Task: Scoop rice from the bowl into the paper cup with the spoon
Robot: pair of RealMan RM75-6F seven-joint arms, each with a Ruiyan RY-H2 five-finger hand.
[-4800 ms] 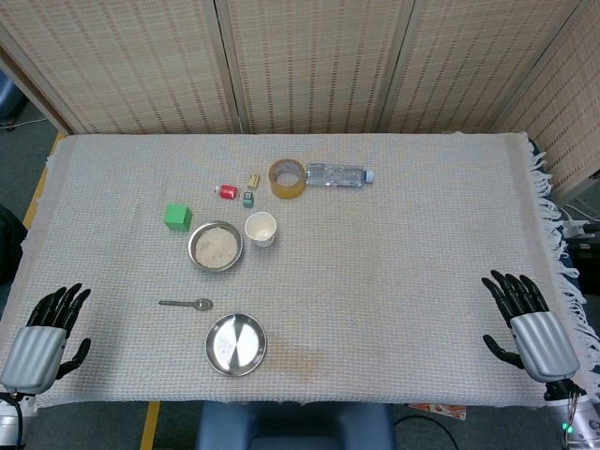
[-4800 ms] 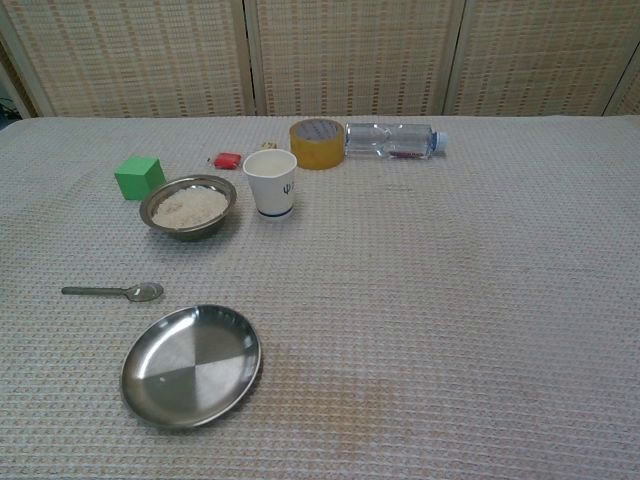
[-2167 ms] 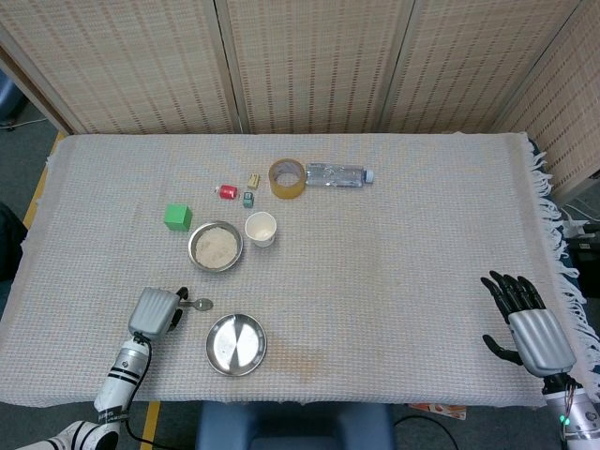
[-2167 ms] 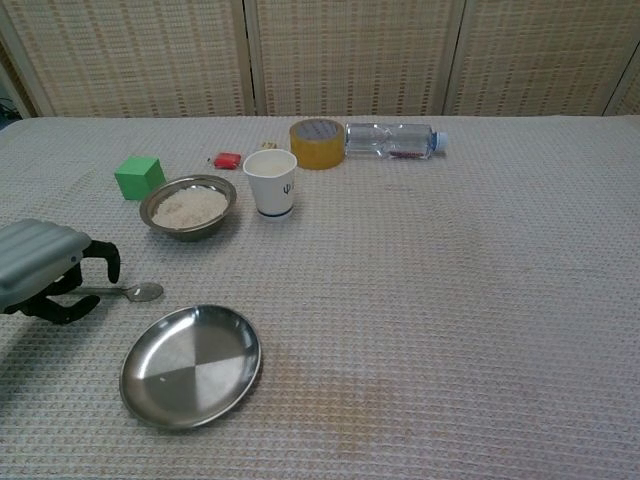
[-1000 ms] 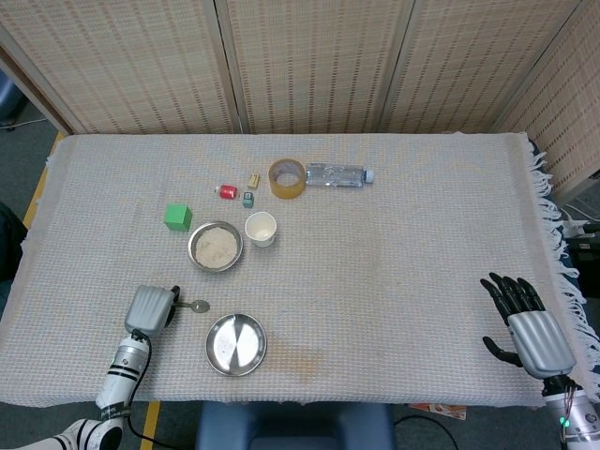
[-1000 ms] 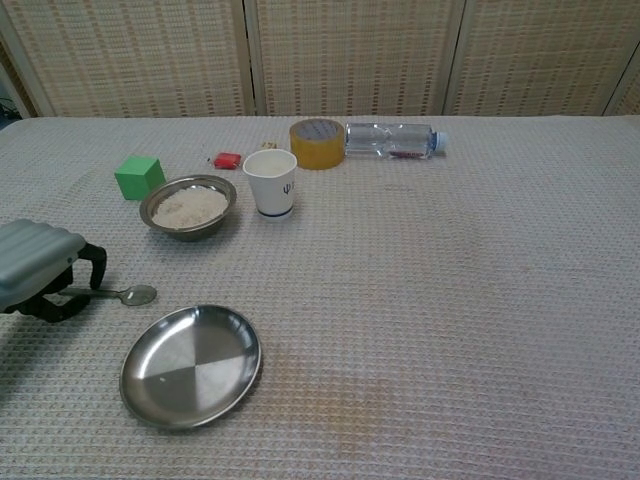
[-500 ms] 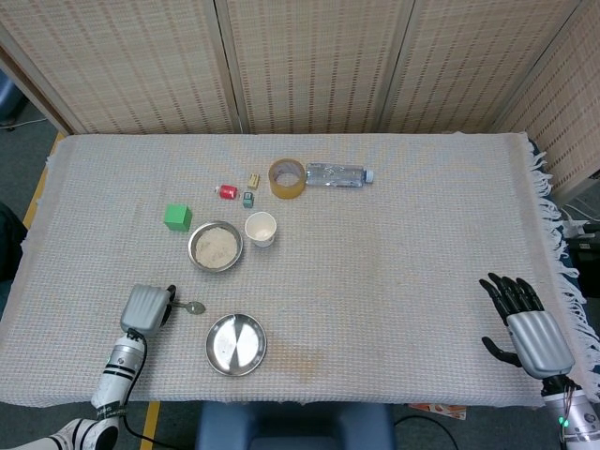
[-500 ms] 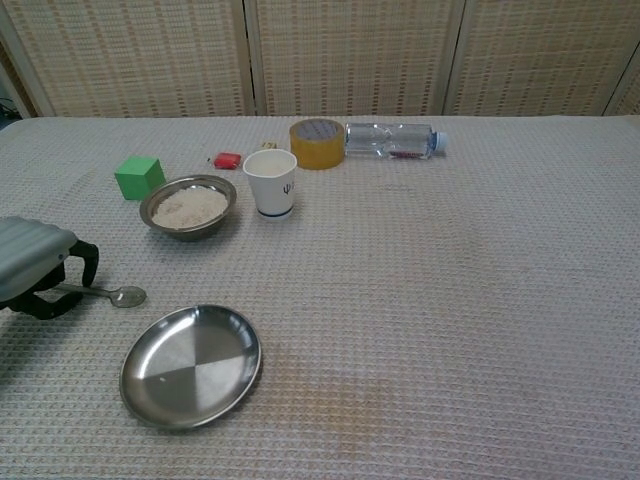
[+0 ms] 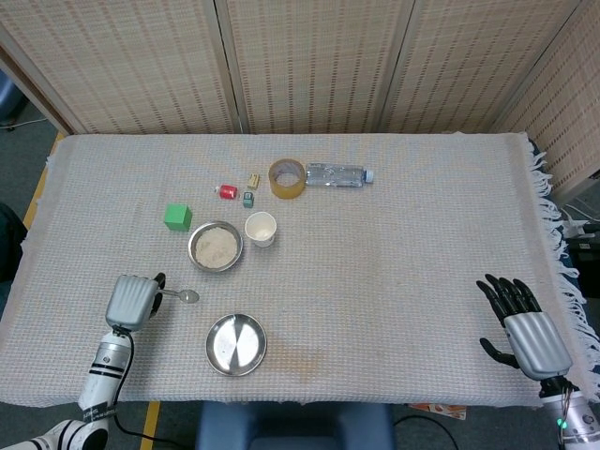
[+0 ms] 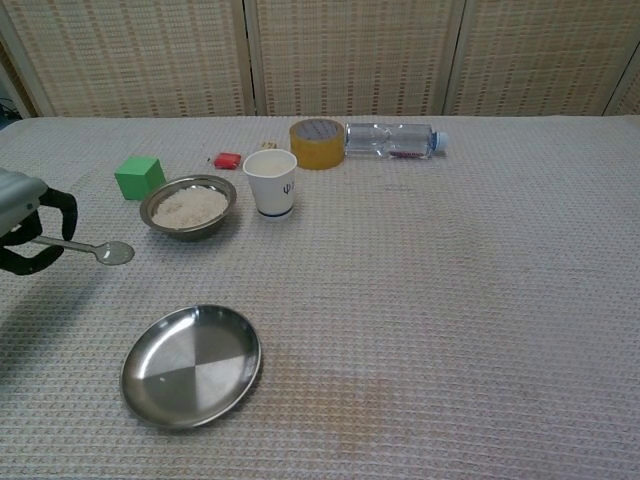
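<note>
left fingers [image 10: 45,205] clamped on spoon [image 10: 100,250], right fingers [image 9: 502,292] apart, seen only in head view

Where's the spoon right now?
The spoon is held in the left hand at the table's left side, its scoop pointing toward the rice bowl, behind and to the left of the empty steel plate.

Beige waffle-weave tablecloth [image 9: 403,244], white rice [image 10: 188,207].
Green cube [image 10: 139,176], yellow tape roll [image 10: 317,143] (blue-marked white paper cup [image 10: 270,182]).
</note>
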